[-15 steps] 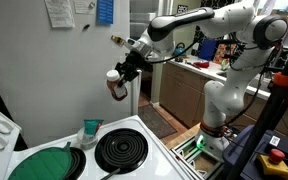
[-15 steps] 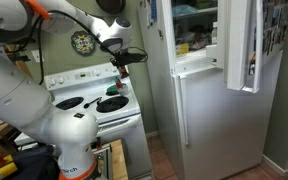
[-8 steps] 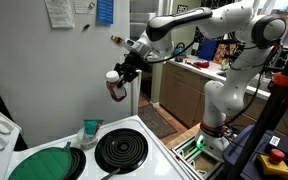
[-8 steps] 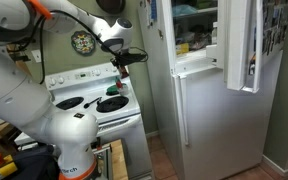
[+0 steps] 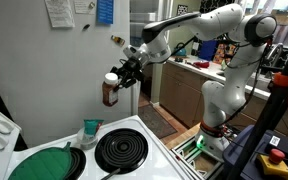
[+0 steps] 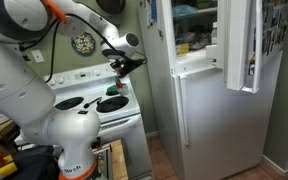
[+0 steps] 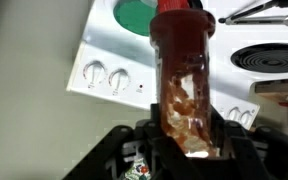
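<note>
Sauce bottle (image 7: 184, 80), clear plastic, reddish-brown contents, clamped in end effector (image 7: 189, 136), white stove (image 7: 114, 50) below.

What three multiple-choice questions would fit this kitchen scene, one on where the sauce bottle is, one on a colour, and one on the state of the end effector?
1. Where is the sauce bottle?
A. lying on a burner
B. up in the air by the stove
C. on a fridge shelf

2. What colour is the round disc on the stove?
A. green
B. blue
C. yellow

3. How is the end effector?
A. open and empty
B. out of sight
C. shut on the sauce bottle

Answers:
1 B: in an exterior view the bottle hangs clear above the stove top.
2 A: the disc shows green in an exterior view and in the wrist view.
3 C: the wrist view shows the fingers on both sides of the bottle.
</note>
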`<state>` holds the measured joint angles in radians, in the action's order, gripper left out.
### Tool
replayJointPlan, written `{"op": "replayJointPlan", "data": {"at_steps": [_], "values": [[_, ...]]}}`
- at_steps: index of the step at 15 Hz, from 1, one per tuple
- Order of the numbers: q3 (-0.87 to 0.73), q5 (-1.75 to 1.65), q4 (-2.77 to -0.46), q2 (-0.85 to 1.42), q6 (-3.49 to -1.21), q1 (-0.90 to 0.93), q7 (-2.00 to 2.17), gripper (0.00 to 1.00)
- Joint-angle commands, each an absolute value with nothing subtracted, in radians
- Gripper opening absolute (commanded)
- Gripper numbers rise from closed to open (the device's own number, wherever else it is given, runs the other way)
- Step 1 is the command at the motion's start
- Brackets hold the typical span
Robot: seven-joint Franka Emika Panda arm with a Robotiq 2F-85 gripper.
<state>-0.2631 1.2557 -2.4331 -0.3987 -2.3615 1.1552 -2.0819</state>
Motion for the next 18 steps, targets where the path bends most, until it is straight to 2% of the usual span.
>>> {"op": "replayJointPlan", "data": {"at_steps": [1, 2, 3, 7, 12, 18], "values": [[-0.347, 1.427, -2.43, -0.316, -2.254, 1.216, -2.348, 0.21], [-0.369, 1.47, -2.432, -0.29, -2.208, 1.226, -2.411, 0.21], [-0.23, 1.53, -2.43, -0.245, -2.116, 1.054, -2.457, 0.21], [-0.092, 1.568, -2.442, -0.165, -1.918, 0.866, -2.495, 0.21], [0.09, 1.537, -2.468, -0.171, -1.854, 0.661, -2.384, 0.21], [0.235, 1.524, -2.466, -0.134, -1.788, 0.506, -2.303, 0.21]]}}
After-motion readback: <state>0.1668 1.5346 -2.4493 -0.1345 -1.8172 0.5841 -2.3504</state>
